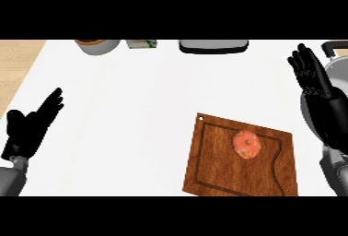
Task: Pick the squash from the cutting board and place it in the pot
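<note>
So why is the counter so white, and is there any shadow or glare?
Head view: the counter is evenly lit, nearly white, with no clear shadow under the cutting board or squash. Head view: the squash has a pale sheen, no hard glare. Head view: the left hand and right hand show near-black; the pot is cut by the right edge.

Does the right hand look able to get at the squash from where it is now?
Probably yes. The right hand is open, beyond and right of the squash, which lies alone on the cutting board; nothing stands between them.
</note>
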`<state>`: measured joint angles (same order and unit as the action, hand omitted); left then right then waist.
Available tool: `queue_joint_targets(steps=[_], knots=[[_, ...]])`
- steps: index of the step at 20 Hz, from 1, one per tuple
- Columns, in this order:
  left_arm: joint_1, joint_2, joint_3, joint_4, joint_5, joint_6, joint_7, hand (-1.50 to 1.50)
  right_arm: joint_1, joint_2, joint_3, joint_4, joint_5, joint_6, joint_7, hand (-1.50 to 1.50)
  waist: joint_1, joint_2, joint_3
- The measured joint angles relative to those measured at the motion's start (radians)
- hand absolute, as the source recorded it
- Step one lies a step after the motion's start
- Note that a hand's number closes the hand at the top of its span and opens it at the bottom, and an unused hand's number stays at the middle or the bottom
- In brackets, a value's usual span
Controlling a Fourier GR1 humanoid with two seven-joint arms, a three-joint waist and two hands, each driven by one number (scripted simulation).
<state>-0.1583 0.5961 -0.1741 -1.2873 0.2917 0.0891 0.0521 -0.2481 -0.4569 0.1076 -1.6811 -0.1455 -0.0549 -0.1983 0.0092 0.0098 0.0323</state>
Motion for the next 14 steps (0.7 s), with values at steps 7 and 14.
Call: queue_joint_targets(steps=[7, 14], knots=[[-0.053, -0.046, 0.071, -0.128, 0.032, 0.106, 0.011, 0.0, 0.006, -0.075, -0.106, 0.218, -0.012, 0.068, -0.093, 1.5, 0.012, -0.004, -0.026], [-0.072, -0.124, 0.082, -0.23, 0.048, 0.193, 0.058, 0.0, 0.047, -0.022, -0.161, 0.494, 0.086, -0.01, -0.393, -1.5, 0.011, -0.01, -0.036]])
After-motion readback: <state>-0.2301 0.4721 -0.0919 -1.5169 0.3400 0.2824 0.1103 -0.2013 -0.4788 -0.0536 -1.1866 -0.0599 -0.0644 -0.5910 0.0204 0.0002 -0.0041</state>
